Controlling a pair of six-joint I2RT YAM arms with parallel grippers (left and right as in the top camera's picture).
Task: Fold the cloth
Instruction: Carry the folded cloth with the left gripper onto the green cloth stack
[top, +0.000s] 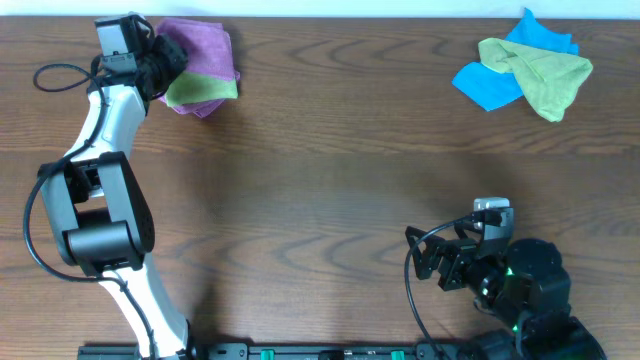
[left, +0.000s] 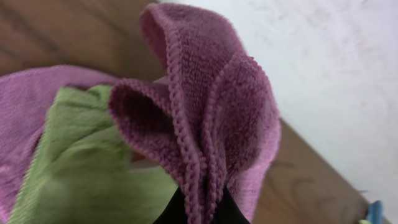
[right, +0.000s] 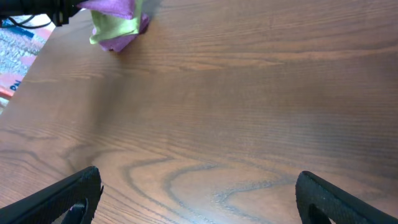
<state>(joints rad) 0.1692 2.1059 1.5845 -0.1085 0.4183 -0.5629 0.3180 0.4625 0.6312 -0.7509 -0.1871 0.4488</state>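
The purple cloth lies bunched at the table's far left back corner. My left gripper is at its left side. In the left wrist view the left gripper is shut on a gathered, stitched edge of the purple cloth, which stands up in folds above the jaws. A paler purple layer lies lower at the left; I cannot tell if it is the same cloth. No white tag shows. My right gripper is open and empty over bare wood near the front right, its jaws spread wide.
A lime-green cloth lies on the purple pile, also seen in the left wrist view. A blue cloth and another lime-green cloth lie crumpled at the back right. The table's back edge and a white wall run just behind the pile.
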